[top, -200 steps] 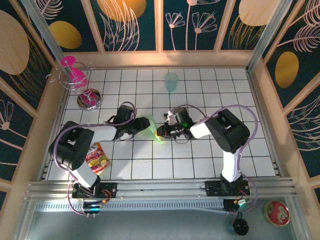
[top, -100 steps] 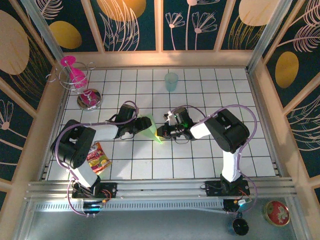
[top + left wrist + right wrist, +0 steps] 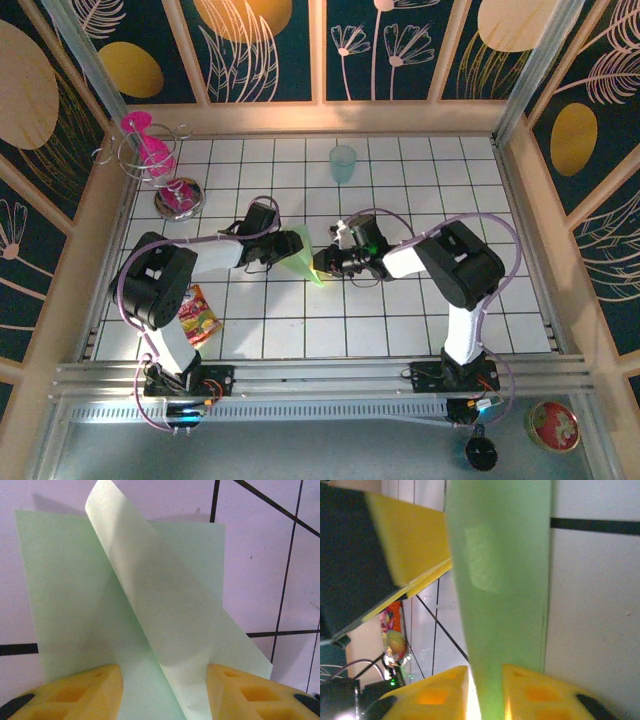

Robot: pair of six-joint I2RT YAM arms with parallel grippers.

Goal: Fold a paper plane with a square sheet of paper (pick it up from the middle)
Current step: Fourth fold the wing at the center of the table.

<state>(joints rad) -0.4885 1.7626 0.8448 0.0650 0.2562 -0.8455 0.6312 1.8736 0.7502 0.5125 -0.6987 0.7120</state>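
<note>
Paper plane, half folded and light green, lies mid-table from above, its point toward the near edge, with the left hand at its left side and the right hand at its tip; a pale teal cup stands well apart near the far wall. At the left wrist, the paper plane rests flat on the white tiles with one flap curling up, and the left hand is spread, its yellow fingers either side of that flap without squeezing it. At the right wrist, the green strip runs down into the right hand, whose fingers sit close on both sides; whether they pinch it I cannot tell.
</note>
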